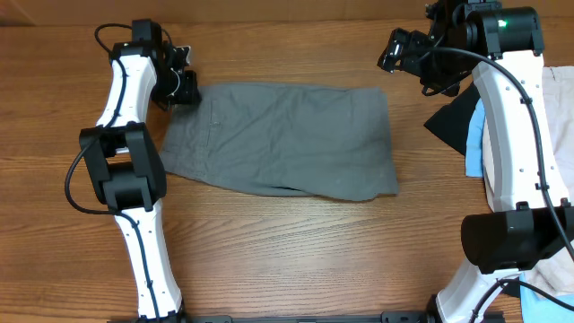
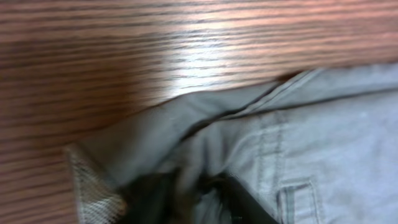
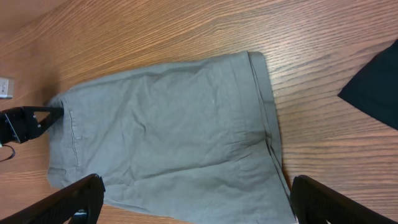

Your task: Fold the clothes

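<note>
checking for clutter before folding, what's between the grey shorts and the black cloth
Nothing: only bare wooden table lies between the grey shorts and the black cloth, clearest in the right wrist view.

The arms [image 1: 126,90] are white with black joints.

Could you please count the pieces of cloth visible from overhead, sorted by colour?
Mid-grey woven shorts: 1
Black cloth: 1
Light-blue cloth: 2 patches, the second at the bottom right; they may be one piece
Beige cloth: 1
Total: 5 visible patches
</note>
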